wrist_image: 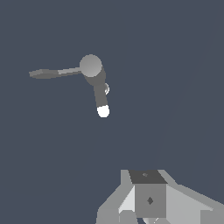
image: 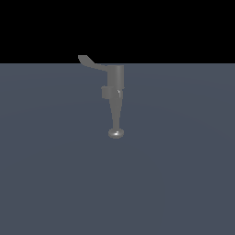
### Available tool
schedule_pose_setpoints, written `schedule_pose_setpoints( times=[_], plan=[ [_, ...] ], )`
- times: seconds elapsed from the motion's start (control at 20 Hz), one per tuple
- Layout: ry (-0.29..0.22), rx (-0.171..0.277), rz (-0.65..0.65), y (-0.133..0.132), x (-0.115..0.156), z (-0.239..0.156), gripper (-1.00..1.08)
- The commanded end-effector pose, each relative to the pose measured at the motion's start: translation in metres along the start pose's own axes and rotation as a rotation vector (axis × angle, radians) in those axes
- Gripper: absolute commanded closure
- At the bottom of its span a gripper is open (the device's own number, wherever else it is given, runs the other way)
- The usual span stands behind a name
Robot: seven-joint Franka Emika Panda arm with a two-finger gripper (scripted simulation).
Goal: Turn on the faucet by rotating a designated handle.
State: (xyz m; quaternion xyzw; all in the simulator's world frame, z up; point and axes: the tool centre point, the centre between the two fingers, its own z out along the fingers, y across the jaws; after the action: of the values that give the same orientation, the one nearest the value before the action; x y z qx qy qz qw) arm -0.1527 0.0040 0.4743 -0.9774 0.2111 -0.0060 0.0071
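The faucet stands upright on the flat grey floor in the exterior view. It has a cylindrical body, a boxy block on the side and a tapering stem ending in a shiny base. The handle, a thin flat lever with an upturned tip, juts from its top toward the exterior view's left. From the wrist view I look down on the faucet, with the handle and the spout spread apart. Only grey parts of my gripper show at the picture's edge, well apart from the faucet. Its fingertips are cut off.
A plain blue-grey floor stretches all around the faucet, with black background behind it. Neither the arm nor the gripper shows in the exterior view.
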Motion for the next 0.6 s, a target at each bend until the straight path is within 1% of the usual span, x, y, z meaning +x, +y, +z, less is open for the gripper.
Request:
schedule_pose_setpoints(
  times=[0.0,0.55],
  plan=[
    [-0.004,0.005,0.06,-0.008,0.01,0.004,1.08],
    [-0.021,0.017,0.322,-0.042,0.051,0.026,1.08]
  ],
)
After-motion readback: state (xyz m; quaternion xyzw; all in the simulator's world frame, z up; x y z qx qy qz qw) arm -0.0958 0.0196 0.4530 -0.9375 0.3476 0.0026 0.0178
